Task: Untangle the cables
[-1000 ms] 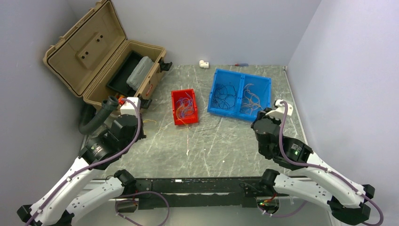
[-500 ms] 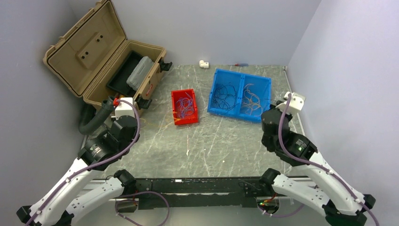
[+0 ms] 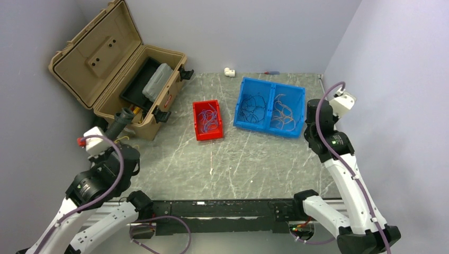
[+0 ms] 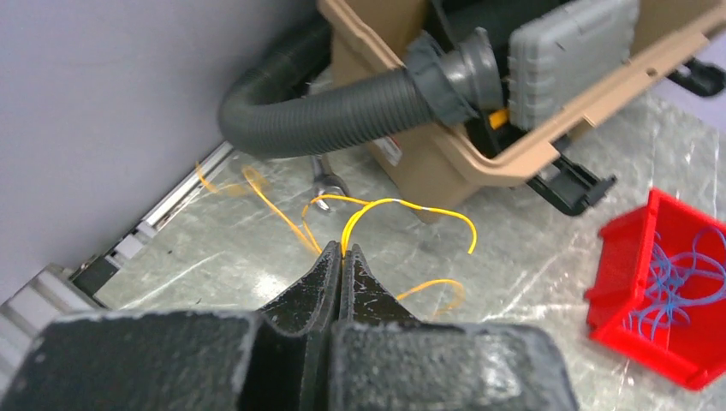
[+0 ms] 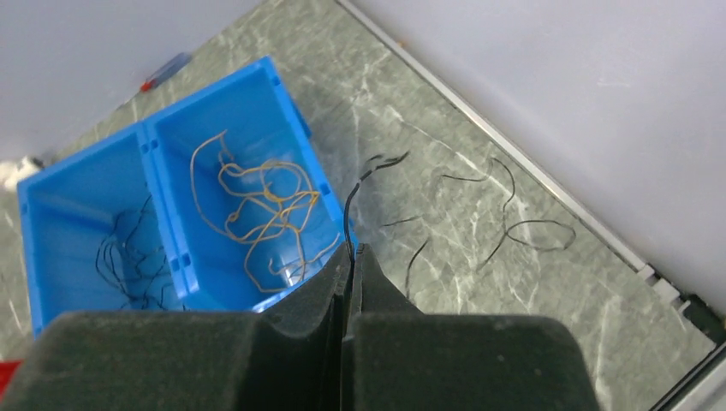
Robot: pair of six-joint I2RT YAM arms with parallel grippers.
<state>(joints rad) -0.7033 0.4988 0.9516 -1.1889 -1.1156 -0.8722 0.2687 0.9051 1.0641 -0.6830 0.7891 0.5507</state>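
Observation:
My left gripper (image 4: pixel 342 250) is shut on a yellow cable (image 4: pixel 402 204), which arcs up from the fingertips above the table. More yellow cables (image 4: pixel 432 284) lie loose on the table near the wall. My right gripper (image 5: pixel 349 248) is shut on a thin black cable (image 5: pixel 358 181) just right of the blue bin (image 5: pixel 291 120). Several black cables (image 5: pixel 531 227) lie on the table by the right wall. The blue bin holds tan cables (image 5: pixel 257 205) in one half and black ones (image 5: pixel 128 248) in the other. The red bin (image 3: pixel 195 119) holds blue and purple cables (image 3: pixel 207 119).
An open tan toolbox (image 3: pixel 122 63) stands at the back left with a grey ribbed hose (image 4: pixel 342 111) hanging out of it. A metal wrench (image 4: pixel 325 184) lies by the hose. A white pipe fitting (image 3: pixel 229 71) and a small screwdriver (image 3: pixel 271 72) lie at the back edge.
The left arm has drawn back toward the near left corner with the yellow cable. The right arm has swung back and right, past the blue bin's right side.

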